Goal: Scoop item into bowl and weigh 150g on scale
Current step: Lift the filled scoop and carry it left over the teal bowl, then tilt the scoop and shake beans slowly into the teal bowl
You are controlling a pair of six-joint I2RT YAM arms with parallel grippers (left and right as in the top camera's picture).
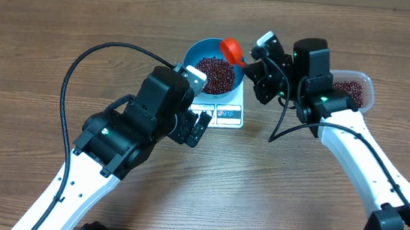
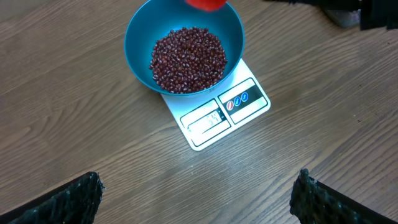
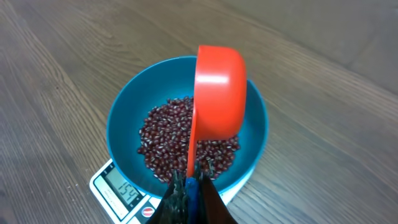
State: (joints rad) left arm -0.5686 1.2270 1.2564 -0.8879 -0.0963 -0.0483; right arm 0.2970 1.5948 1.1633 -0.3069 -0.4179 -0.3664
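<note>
Overhead view: two arms, one bowl, one scale, one scoop and one tub are shown on a wood-grain table [image 1: 64, 11]. One light-blue bowl [image 1: 192, 56] is seated on the rear part of one white kitchen scale [image 1: 229, 116], so that only the scale's display and label panel are exposed at the front. The red-brown beans are counted as two lots: one pile [image 1: 216, 72] inside the bowl, and a second lot [image 1: 349, 88] in the clear plastic tub [image 1: 368, 87], which is set well apart on the right-hand side.

The left arm is stretched up from the lower left, and its left gripper [image 1: 199, 126] is poised just in front of the scale. In the left wrist view its fingers [image 2: 68, 202] are seen far apart at the two lower corners, with nothing between them.

The right arm is bent in from the right. The right gripper [image 3: 189, 199] is clamped on the handle of one red scoop [image 3: 219, 93], which is turned on its side above the bowl's beans. Digits on the display are lit but not clearly legible.
</note>
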